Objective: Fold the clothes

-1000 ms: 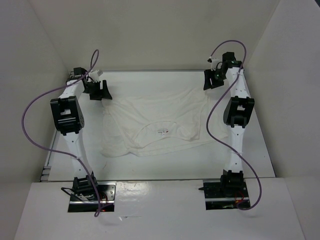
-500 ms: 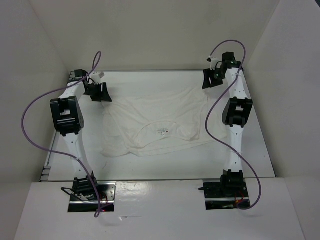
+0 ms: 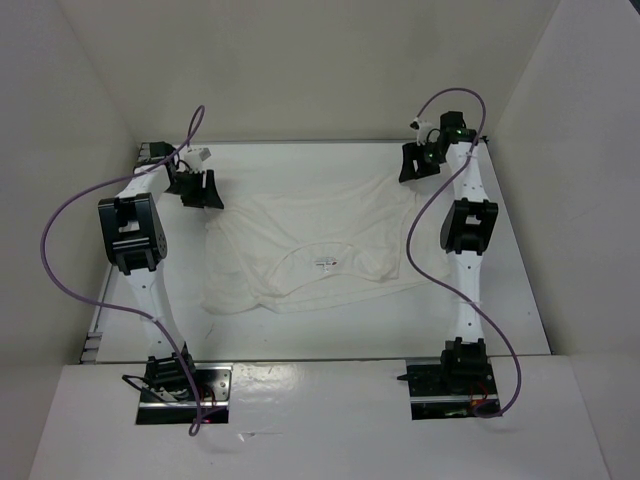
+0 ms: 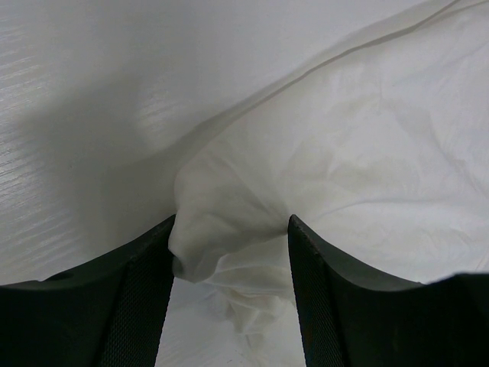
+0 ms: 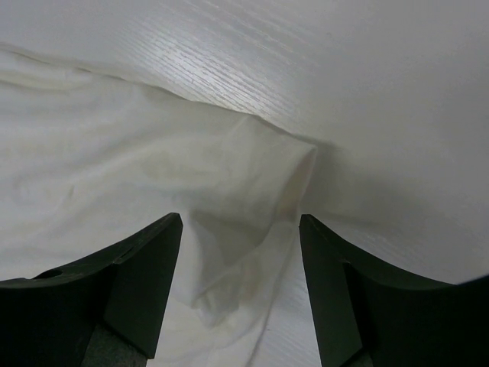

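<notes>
Item: white shirt (image 3: 320, 250), spread wrinkled at centre of table (image 3: 300, 335). Left claw (image 4: 231, 229), 10 o'clock, open astride a bunched corner. Right claw (image 5: 241, 223), 2 o'clock, open over far corner. Advice: lower fully, pinch both corners together, evenly.

The gripper (image 4: 231, 223) stands with its two dark fingers (image 4: 137, 306) apart at the bottom of the frame. Between them lies a bunched, rounded fold of the clothes (image 4: 367, 153), which touches the inner edge of the finger on the left of the frame. The fabric is white, thin and creased. It fills the centre and right of the view, and its edge runs diagonally up toward the top right corner. The pale bench (image 4: 92, 76) shows at the upper left, with a soft grey shadow falling along the cloth's edge.
</notes>
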